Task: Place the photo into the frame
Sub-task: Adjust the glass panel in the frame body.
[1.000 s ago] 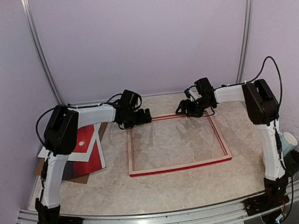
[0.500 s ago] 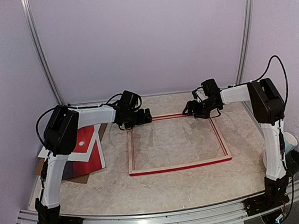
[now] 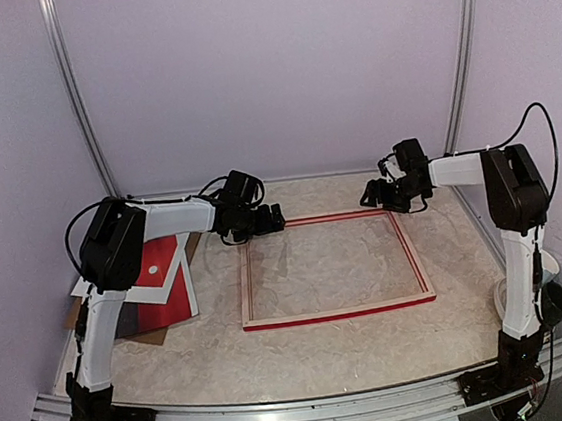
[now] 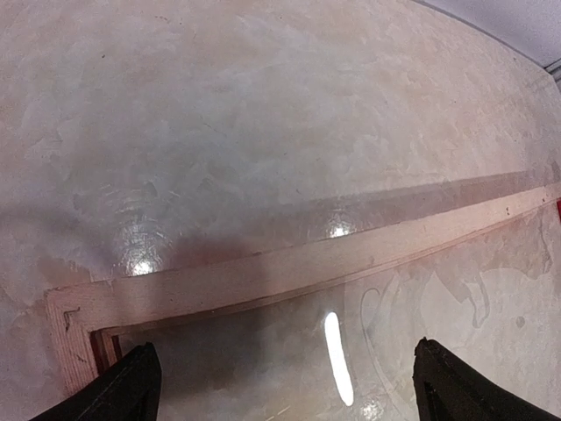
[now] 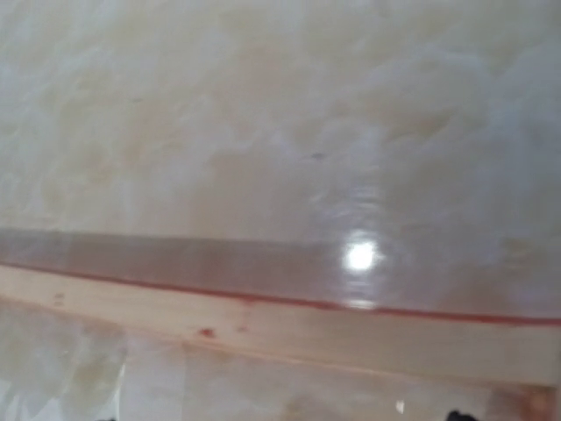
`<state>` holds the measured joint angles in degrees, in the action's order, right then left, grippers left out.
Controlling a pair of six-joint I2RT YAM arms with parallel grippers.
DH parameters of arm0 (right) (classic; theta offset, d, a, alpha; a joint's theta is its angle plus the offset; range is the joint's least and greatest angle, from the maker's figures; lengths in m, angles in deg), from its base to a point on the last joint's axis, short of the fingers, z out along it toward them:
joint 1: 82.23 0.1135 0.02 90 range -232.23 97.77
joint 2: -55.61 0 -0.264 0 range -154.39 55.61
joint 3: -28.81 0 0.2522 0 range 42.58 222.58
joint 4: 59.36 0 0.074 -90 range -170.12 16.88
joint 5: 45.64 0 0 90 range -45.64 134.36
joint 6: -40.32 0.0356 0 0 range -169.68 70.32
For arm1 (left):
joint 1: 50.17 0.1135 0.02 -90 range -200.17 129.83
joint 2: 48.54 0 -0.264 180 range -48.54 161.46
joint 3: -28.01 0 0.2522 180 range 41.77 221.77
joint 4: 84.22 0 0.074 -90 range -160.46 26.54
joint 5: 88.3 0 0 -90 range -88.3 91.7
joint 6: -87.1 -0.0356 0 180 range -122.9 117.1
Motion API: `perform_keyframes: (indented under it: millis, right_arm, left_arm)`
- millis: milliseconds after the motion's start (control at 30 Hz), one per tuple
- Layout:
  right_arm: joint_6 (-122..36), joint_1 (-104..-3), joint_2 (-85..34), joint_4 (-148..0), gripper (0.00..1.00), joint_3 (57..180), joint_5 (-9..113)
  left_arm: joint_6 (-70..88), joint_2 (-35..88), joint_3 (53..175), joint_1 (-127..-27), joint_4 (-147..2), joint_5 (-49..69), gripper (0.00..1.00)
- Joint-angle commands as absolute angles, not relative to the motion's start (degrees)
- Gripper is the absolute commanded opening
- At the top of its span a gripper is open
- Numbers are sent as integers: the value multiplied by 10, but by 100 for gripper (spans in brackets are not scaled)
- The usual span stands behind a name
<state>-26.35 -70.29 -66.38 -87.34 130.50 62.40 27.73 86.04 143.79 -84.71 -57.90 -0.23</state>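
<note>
Currently I see the frame (image 3: pixel 337 313) lying flat at the centre of the table (image 3: pixel 306 354). The left gripper (image 3: pixel 270 220) hovers over its far-left corner, jaws spread wide with nothing between them. The right gripper (image 3: pixel 372 200) hangs by the far-right corner; its wrist view is blurred, but the jaws appear parted and empty. The photo (image 3: pixel 165 255) lies at the table's left side, under the left arm, apart from the frame.

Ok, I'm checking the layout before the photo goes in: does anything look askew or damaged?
Nothing looks damaged. The frame lies flat on the table. The one untidy spot is at the left: the photo sits tilted in a loosely fanned pile with a white sheet and a brown board.
</note>
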Motion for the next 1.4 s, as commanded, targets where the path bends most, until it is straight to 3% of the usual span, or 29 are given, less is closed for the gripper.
perform_keyframes:
  millis: [0,700,1000,1367]
  right_arm:
    - [-284,-709,-660,-904,80,1306,596]
    - [-307,-670,-647,-960,80,1258,484]
    - [-305,-648,-590,-974,81,1188,417]
    - [-298,-628,-497,-978,81,1107,416]
  left_arm:
    - [285,835,1413,-840,-569,13,99]
    - [293,822,1374,-839,-587,40,99]
    - [302,809,1347,-838,-596,35,99]
    - [306,800,1335,-838,-602,39,99]
